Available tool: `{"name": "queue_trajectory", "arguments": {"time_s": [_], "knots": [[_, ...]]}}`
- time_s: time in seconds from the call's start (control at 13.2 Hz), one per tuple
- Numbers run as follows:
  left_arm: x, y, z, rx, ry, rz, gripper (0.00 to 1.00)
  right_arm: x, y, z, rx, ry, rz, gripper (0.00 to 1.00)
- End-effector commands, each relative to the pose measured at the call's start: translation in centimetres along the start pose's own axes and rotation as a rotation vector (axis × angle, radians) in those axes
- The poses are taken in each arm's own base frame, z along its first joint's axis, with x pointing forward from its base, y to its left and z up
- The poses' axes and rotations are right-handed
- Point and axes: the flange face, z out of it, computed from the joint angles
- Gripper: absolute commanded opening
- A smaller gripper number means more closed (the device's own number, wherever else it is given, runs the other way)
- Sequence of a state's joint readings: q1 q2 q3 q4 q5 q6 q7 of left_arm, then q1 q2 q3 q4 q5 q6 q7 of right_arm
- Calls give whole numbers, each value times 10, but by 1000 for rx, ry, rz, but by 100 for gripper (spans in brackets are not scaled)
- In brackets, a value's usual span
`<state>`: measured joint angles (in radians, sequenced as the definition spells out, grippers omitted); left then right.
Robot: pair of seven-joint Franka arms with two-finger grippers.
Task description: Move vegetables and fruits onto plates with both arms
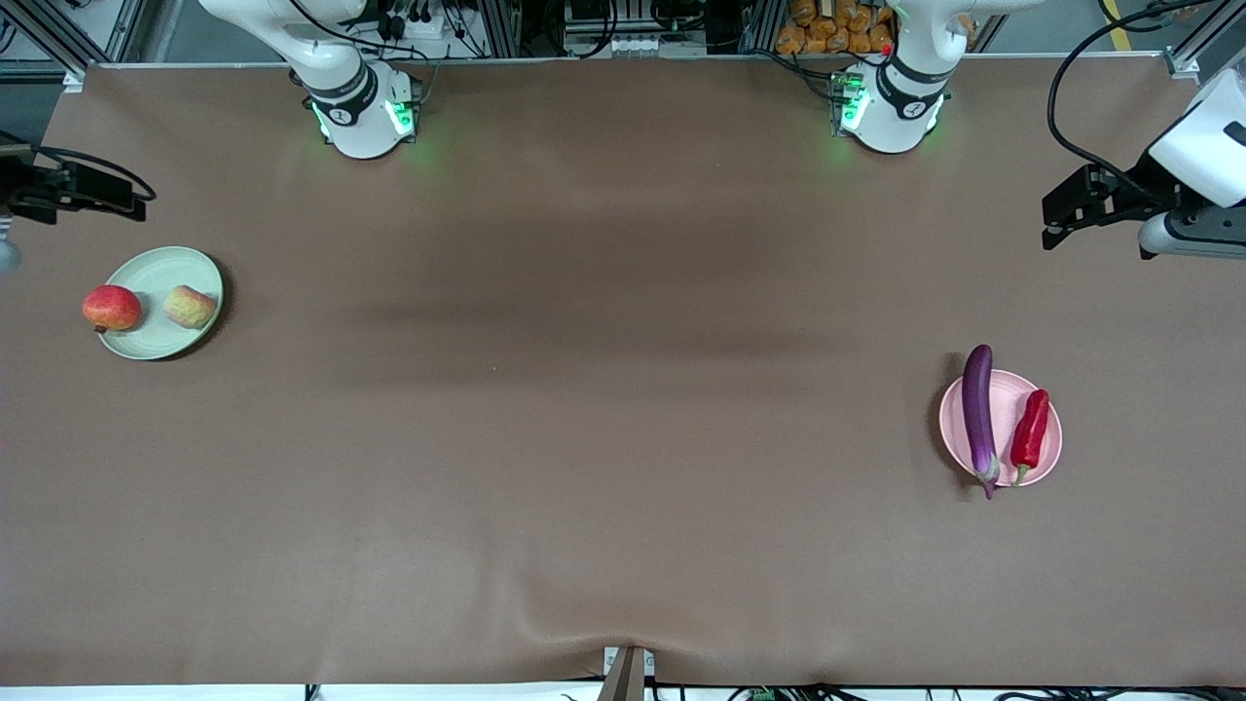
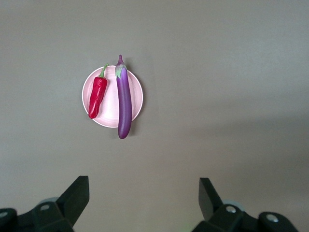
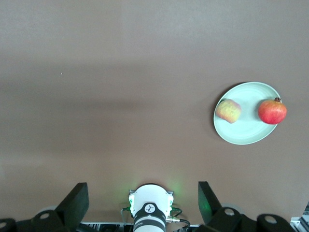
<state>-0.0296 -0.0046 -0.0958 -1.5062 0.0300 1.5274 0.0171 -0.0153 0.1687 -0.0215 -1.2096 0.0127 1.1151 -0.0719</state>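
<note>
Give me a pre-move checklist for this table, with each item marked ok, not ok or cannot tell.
1. Eggplant and chili pepper on pink plate: ok; the eggplant overhangs the rim.
2. Pomegranate and peach on green plate: ok.
3. Left end effector open, holding nothing: ok.
4. Right end effector open, holding nothing: ok.
5. Both arms raised over the table's ends: ok.

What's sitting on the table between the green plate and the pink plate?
Nothing: in the front view only bare brown table stretches between the green plate holding the fruits and the pink plate holding the eggplant and chili.
</note>
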Motion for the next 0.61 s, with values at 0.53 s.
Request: {"name": "queue_trajectory", "arguments": {"time_s": [0.53], "knots": [[-5,-4,-3,19,-6,-10,100,-54,-5,16,-34,196,-23,100]]}}
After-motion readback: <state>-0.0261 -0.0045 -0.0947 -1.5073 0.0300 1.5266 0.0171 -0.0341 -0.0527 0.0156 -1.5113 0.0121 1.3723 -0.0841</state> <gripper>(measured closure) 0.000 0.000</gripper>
